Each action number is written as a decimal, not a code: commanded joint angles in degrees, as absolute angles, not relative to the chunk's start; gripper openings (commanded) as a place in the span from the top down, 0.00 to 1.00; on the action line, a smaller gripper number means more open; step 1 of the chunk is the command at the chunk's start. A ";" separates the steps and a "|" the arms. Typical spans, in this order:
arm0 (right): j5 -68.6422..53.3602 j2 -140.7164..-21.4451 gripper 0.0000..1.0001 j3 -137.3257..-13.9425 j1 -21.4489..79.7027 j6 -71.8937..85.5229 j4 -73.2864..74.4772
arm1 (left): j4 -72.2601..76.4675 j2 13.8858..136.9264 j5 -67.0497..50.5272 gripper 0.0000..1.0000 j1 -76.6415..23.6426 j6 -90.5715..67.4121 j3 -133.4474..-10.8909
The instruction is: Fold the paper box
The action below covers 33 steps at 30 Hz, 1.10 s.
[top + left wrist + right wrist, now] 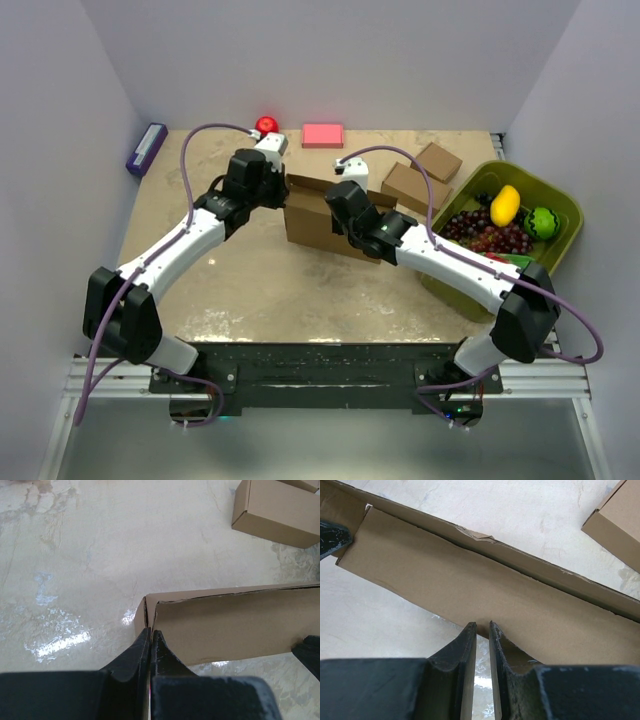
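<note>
Mid-table, a bit toward the far edge, sits the box [303, 220]. It is half formed, with its walls up and its top open, and it runs roughly parallel to the far edge.

The left hand [151, 632] has its fingers pressed together right on the box's left end corner. It looks clamped on the thin end wall there, probably to keep that corner from swinging.

The right hand [481, 626] is at the near side of the box, over a long panel. Its fingers stand only slightly apart at the panel's lower edge. I can't tell if cardboard is pinched between them or just touched. My guess is that it is steering that panel inward while the left hand anchors. The long fold along the panel looks a little torn or crumpled near the middle, so pushing hard could crease it.

Two small boxes [415, 185], both closed, lie toward the far right corner, apart from the work. A green bin [560, 205] of fruit sits at the right edge. A pink pad [322, 135] and a red ball [266, 124] are at the far edge, and a purple block [146, 146] is by the far left corner.

The table [250, 290] is tan, worn and blotchy, with glossy patches that throw glare. It is likely slick, so the box may slide if it isn't held. Plain pale walls close in the left, right and back. The lighting is even.
</note>
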<state>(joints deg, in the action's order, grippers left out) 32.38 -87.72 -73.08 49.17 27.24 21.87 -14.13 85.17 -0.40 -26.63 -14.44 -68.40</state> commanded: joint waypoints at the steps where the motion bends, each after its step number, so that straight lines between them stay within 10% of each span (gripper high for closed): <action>1: 31.90 -87.80 0.80 -70.84 49.22 28.30 29.09 | -17.40 85.69 -0.18 1.00 -26.72 -15.03 -65.04; 23: 31.29 -87.28 0.80 -70.75 49.22 28.65 29.09 | -16.70 83.50 3.08 0.99 -26.72 -13.98 -60.81; 33: 31.29 -87.63 0.80 -70.93 49.22 28.65 29.44 | -16.44 81.30 0.97 0.54 -26.72 -11.17 -68.81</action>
<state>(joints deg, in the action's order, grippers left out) 32.01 -86.96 -72.62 49.21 27.59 22.46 -12.78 82.28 1.69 -26.89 -13.45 -64.75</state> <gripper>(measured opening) 0.199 0.359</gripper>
